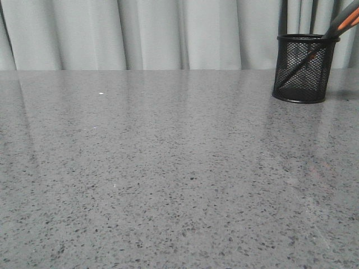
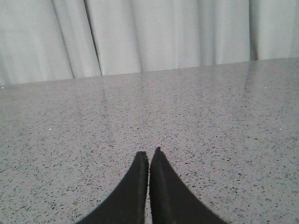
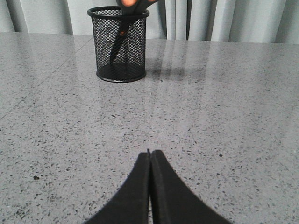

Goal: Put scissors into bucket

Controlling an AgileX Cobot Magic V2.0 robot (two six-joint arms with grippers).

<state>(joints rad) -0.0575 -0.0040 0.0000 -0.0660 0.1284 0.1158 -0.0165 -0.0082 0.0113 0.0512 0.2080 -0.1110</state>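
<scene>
Scissors (image 1: 328,38) sit blades-down in bucket (image 1: 304,68), handles over rim, far right of table (image 1: 168,168). Both grippers, left (image 2: 149,156) & right (image 3: 150,155), closed, empty, well back. Job looks done; I'd stay clear.

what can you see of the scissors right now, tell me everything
The scissors stand blades-down inside the black wire-mesh bucket at the far right of the table. They lean at a slant, tips low against the base on one side, handles rising past the opposite rim. The handles look dark grey with orange lining and are cut off by the frame edge. Slim dark blades show through the mesh. Only the bucket touches them; neither gripper is near.
</scene>
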